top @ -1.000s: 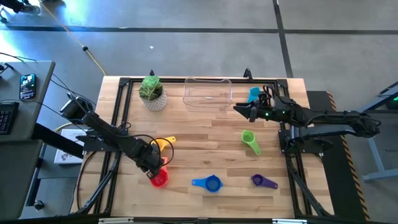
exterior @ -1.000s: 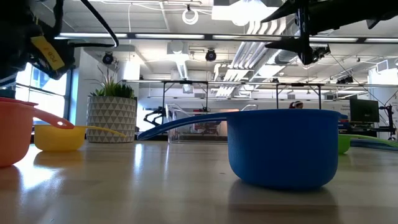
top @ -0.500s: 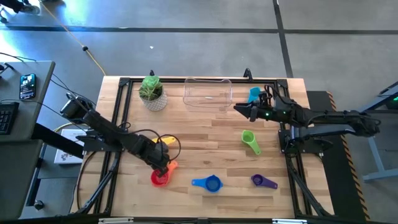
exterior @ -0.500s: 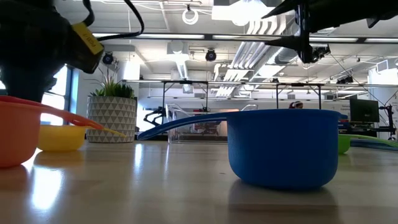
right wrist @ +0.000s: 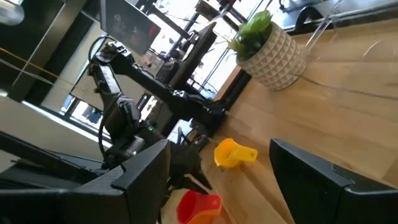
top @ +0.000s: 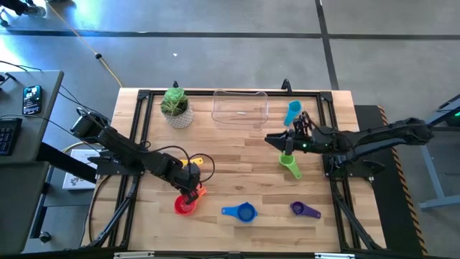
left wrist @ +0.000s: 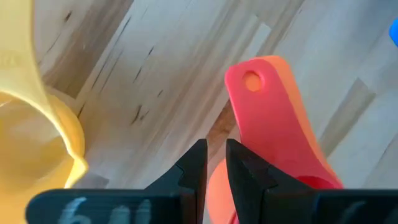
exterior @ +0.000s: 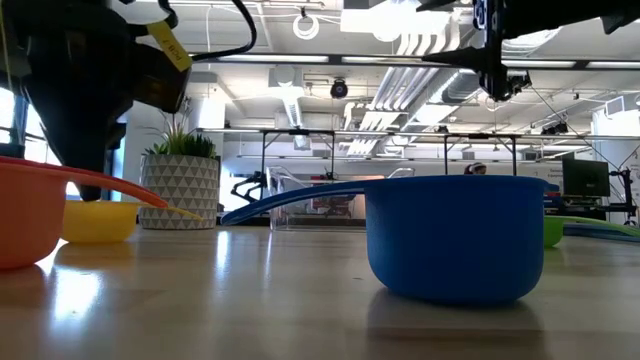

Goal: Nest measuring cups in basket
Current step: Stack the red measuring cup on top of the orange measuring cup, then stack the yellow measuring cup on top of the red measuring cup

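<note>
**Kid:** What do you see from up high?

**Friend:** The left gripper (top: 191,189) sits right over the red cup (top: 184,206) and the orange cup (top: 197,192), which are stacked. The yellow cup (top: 192,165) is just behind it. The right gripper (top: 287,144) hangs over the green cup (top: 290,162). The clear basket (top: 240,108) is near it, at the back of the table (top: 244,155), with the light blue cup (top: 292,110) beside it. The blue cup (top: 242,211) and purple cup (top: 302,209) are at the front edge.

**Kid:** And from down low?

**Friend:** The blue cup (exterior: 452,236) is big and close. The left gripper is above the orange cup (exterior: 25,208).

**Kid:** The left wrist?

**Friend:** Its fingers (left wrist: 194,171) are almost together, with nothing between them. The red and orange handles lie just beside them.

**Kid:** The right wrist?

**Friend:** Its fingers (right wrist: 311,171) are spread wide, holding nothing. The plant pot (right wrist: 272,47) is far ahead.
</note>
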